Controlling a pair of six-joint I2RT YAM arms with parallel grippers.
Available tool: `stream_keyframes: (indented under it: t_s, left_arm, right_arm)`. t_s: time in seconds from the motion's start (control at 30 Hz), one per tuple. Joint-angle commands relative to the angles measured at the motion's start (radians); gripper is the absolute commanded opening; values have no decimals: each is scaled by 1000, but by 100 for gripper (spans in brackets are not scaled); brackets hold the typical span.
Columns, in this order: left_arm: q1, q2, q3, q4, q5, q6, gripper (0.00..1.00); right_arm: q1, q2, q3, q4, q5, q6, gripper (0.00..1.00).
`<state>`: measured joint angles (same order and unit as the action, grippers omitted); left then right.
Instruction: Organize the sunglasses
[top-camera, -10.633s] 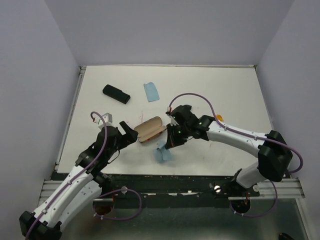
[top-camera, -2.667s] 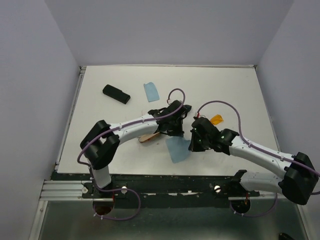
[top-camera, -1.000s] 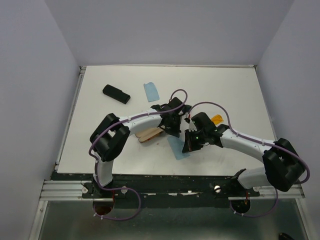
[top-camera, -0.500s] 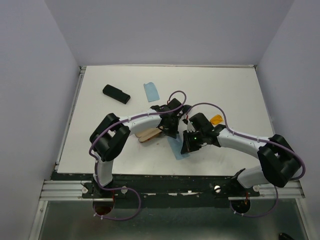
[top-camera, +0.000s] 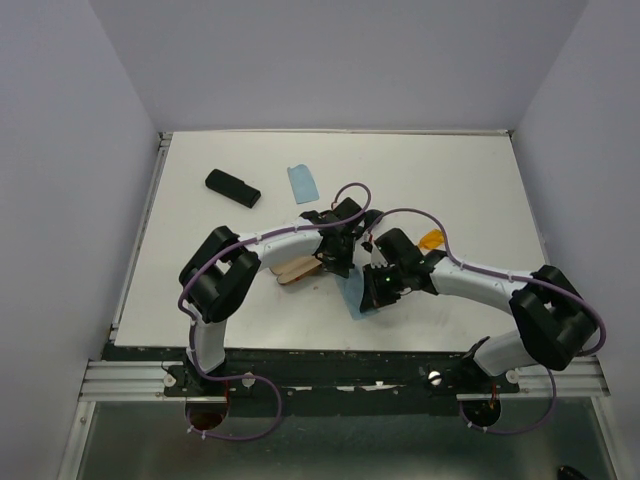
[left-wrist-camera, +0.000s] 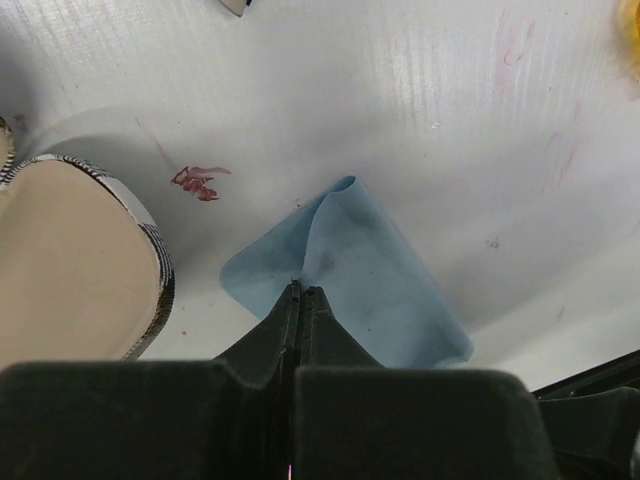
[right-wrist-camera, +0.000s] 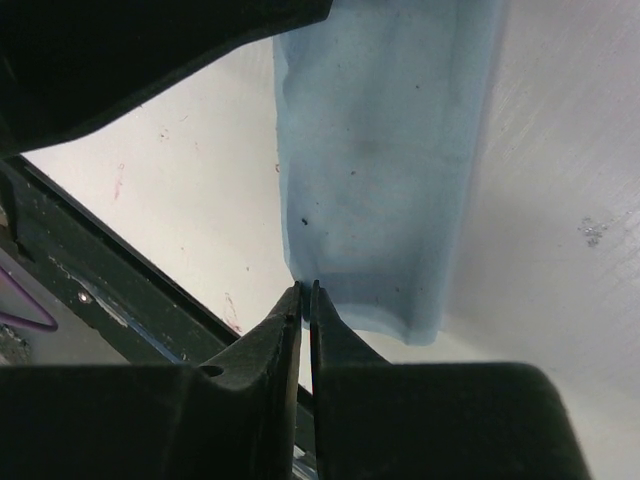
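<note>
The orange sunglasses (top-camera: 432, 240) lie on the table behind the right arm, and their edge shows at the left wrist view's corner (left-wrist-camera: 634, 25). The black sunglasses are hidden. My left gripper (top-camera: 340, 268) (left-wrist-camera: 300, 290) is shut on a peak of a blue cloth (left-wrist-camera: 350, 270), lifting it into a fold beside the open plaid case (left-wrist-camera: 70, 260). My right gripper (top-camera: 375, 298) (right-wrist-camera: 305, 290) stands at the near edge of the same cloth (right-wrist-camera: 380, 150). Its jaws are a thin slit apart, with the cloth's corner at their tips.
The plaid case (top-camera: 295, 268) lies open left of the left gripper. A plain black case (top-camera: 232, 187) and a second blue cloth (top-camera: 303, 183) lie at the back left. The table's dark front rail (right-wrist-camera: 90, 260) runs close in front of the right gripper.
The right gripper has crept left toward the left gripper, and its jaws have parted slightly. The left gripper keeps its pinch on the cloth, nearly still.
</note>
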<state>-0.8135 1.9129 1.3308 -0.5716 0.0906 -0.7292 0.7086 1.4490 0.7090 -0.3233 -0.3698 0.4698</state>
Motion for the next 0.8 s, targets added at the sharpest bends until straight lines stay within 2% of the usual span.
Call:
stream_keyframes:
  t_s: [0.0, 0.77]
  left_arm:
    - [4, -31, -9, -25, -41, 7, 0]
    - [7, -21, -12, -37, -52, 16, 0]
  right_arm:
    - [14, 21, 0, -5, -29, -8, 16]
    - [35, 45, 12, 24, -17, 12, 16]
